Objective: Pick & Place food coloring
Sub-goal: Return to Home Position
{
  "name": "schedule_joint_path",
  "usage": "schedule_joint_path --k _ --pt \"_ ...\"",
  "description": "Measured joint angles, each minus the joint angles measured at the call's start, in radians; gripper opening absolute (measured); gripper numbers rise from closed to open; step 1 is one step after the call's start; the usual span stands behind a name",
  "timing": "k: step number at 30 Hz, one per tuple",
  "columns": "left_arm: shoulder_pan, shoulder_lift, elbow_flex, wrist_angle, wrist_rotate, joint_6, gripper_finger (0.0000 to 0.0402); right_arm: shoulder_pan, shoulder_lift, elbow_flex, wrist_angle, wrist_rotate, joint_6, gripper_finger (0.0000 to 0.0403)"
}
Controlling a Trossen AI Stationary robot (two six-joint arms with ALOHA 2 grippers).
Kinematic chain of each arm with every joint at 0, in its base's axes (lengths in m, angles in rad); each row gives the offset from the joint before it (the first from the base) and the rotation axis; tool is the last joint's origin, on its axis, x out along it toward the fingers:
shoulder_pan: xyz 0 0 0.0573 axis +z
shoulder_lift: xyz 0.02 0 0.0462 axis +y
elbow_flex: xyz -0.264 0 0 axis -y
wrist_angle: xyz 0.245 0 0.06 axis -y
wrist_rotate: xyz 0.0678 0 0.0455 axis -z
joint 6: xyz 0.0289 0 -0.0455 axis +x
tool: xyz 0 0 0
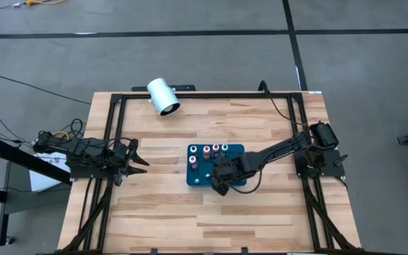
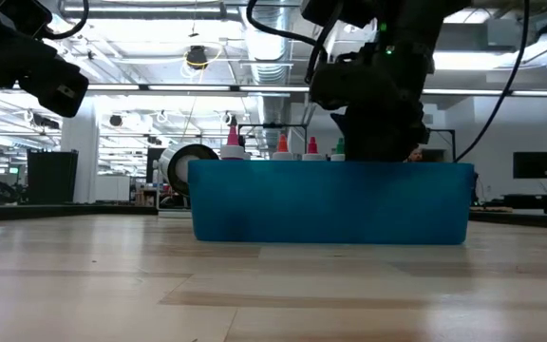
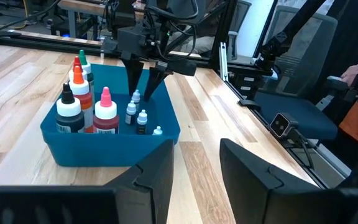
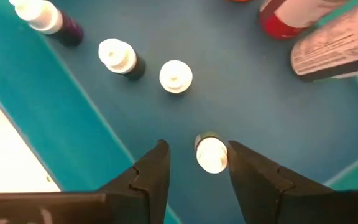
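A teal tray (image 1: pixel 189 174) stands mid-table. Larger bottles stand along its far side (image 3: pixel 106 113). Several tiny white-capped food coloring bottles (image 4: pixel 118 56) stand upright on its floor. My right gripper (image 4: pixel 197 165) points steeply down into the tray's near right part, open. One tiny bottle (image 4: pixel 211 154) stands upright between its fingers. In the left wrist view my right gripper (image 3: pixel 142 92) shows above the tiny bottles (image 3: pixel 142 119). My left gripper (image 1: pixel 137 160) waits open and empty near the table's left edge, pointing at the tray. My right gripper comes from above with a finger on either side of the tiny bottle's white cap (image 4: pixel 211 155). A clear gap shows on one side. On the other side the cap stands right by the finger (image 4: pixel 244 168), and I cannot tell whether they touch. The bottle stands on the tray floor.
A big white cylinder (image 1: pixel 163 96) lies on its side at the table's far edge, left of the middle. Black frame rails (image 1: pixel 112 142) run along the table's left, right and far sides. Bare wood lies near and left of the tray.
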Motion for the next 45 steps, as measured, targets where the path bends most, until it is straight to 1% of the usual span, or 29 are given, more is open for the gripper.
schedule_joint_path --k 5,12,14,17,21,24,27,30,37,45 --pt "0.000 0.000 0.000 0.000 0.000 -0.006 0.0122 -0.009 0.000 0.066 -0.085 0.008 -0.006 0.0132" --pt "0.000 0.000 0.000 0.000 0.000 -0.010 0.0122 -0.010 0.000 0.213 -0.223 0.019 -0.090 0.0114" --pt "0.000 0.000 0.000 0.000 -0.001 -0.022 0.0122 -0.003 0.000 0.253 -0.253 0.039 -0.114 0.0112" --pt "0.000 0.000 0.000 0.000 0.014 -0.025 0.0122 0.018 0.000 0.317 -0.326 0.109 -0.150 0.0112" --pt "0.000 0.000 0.000 0.001 0.030 -0.033 0.0122 0.055 -0.001 0.383 -0.426 0.275 -0.156 0.0113" --pt "0.000 0.000 0.000 0.003 0.035 -0.034 0.0122 0.081 -0.005 0.393 -0.488 0.400 -0.101 0.0113" --pt "0.000 0.000 0.000 0.015 0.034 -0.034 0.0122 0.105 -0.015 0.394 -0.556 0.471 -0.045 0.0113" --pt "0.000 0.000 0.000 0.020 0.034 -0.034 0.0122 0.120 -0.016 0.393 -0.605 0.485 -0.028 0.0113" --pt "0.000 0.000 0.000 0.025 0.027 -0.034 0.0122 0.128 -0.058 0.393 -0.629 0.553 -0.041 0.0113" --pt "0.000 0.000 0.000 0.049 0.027 -0.051 0.0122 0.107 -0.200 0.393 -0.627 0.558 -0.208 0.0113"
